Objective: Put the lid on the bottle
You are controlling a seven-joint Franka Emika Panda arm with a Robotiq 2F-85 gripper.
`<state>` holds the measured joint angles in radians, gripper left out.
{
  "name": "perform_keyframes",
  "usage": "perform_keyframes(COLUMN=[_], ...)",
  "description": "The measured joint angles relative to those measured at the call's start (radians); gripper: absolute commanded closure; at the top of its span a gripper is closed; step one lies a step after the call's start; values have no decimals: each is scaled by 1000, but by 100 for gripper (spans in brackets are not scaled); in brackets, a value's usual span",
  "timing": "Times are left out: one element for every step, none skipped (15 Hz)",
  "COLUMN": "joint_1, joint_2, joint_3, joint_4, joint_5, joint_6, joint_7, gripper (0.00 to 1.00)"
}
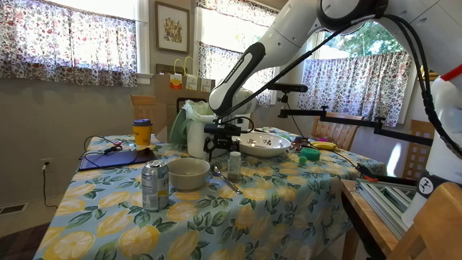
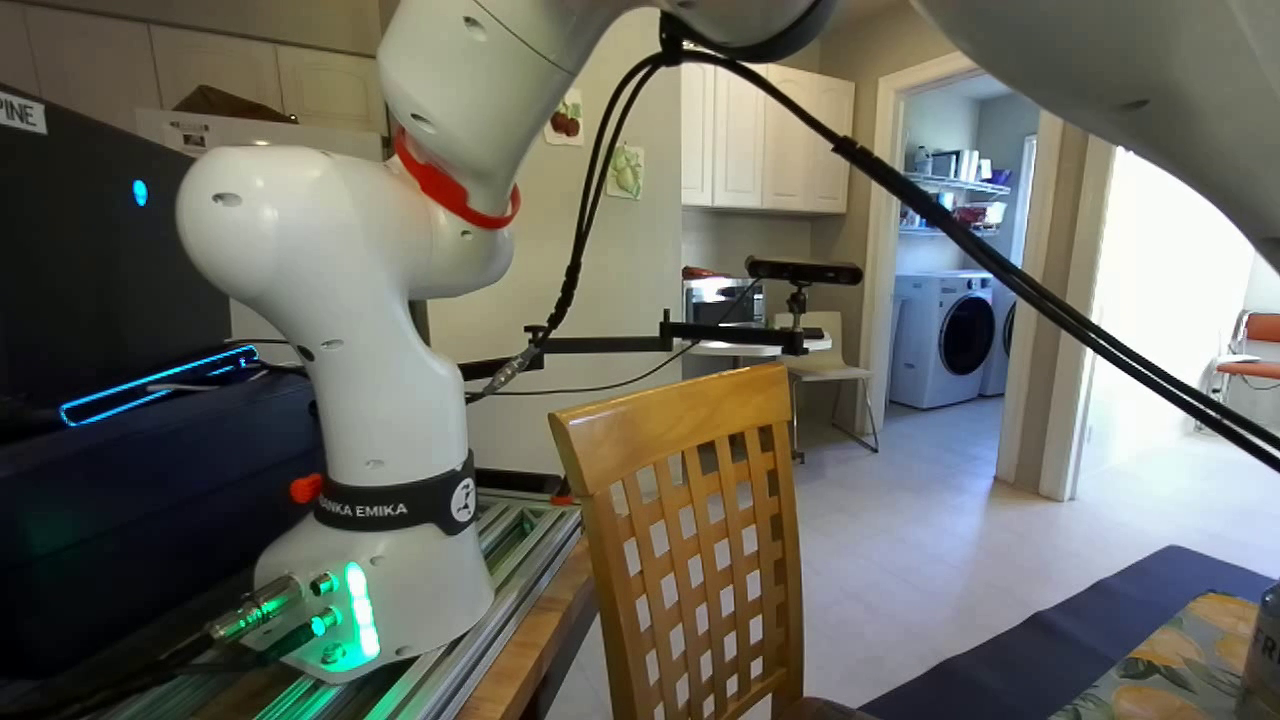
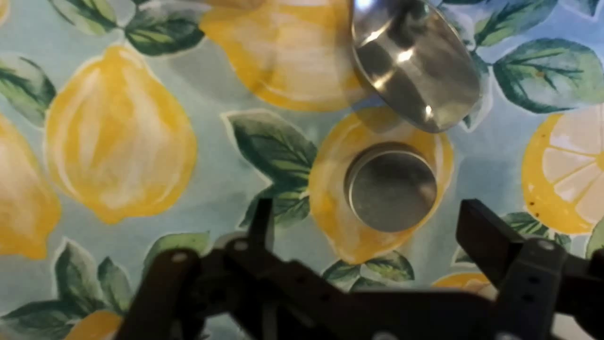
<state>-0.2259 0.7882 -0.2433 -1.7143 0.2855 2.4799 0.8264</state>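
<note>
The bottle (image 1: 234, 167) is small and clear with a pale top and stands upright on the lemon-print tablecloth in an exterior view. The lid (image 3: 393, 191) is a round grey metal disc lying flat on the cloth in the wrist view; I cannot make it out in the exterior views. My gripper (image 3: 368, 205) is open and empty above the cloth, its fingers on either side of the lid in the picture, not touching it. In an exterior view, the gripper (image 1: 222, 151) hangs close beside and above the bottle. The bottle is not recognizable in the wrist view.
A metal spoon (image 3: 417, 66) lies right by the lid. A grey bowl (image 1: 188, 174) and a can (image 1: 155, 186) stand nearby. A large white bowl (image 1: 265, 145), a white bin (image 1: 198, 135) and a green sponge (image 1: 310, 154) are behind. A wooden chair (image 2: 690, 500) stands near the robot base.
</note>
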Motion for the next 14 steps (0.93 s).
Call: perform_keyframes(joint_1=[0, 0, 1, 1, 2, 2, 3, 3, 3, 3, 3, 3, 3, 3], joint_2=[1, 2, 2, 2, 3, 3, 3, 3, 3, 3, 3, 3, 3, 3], joint_3=[1, 1, 2, 3, 3, 4, 5, 7, 9, 10, 11, 12, 12, 13], joint_4=[0, 0, 0, 0, 0, 0, 0, 0, 0, 0, 0, 0, 0, 0], joint_5=[0, 0, 0, 0, 0, 0, 0, 0, 0, 0, 0, 0, 0, 0], joint_6=[0, 0, 0, 0, 0, 0, 0, 0, 0, 0, 0, 0, 0, 0], joint_7=[0, 0, 0, 0, 0, 0, 0, 0, 0, 0, 0, 0, 0, 0], gripper=[0, 0, 0, 0, 18, 26, 33, 43, 50, 58, 65, 67, 72, 78])
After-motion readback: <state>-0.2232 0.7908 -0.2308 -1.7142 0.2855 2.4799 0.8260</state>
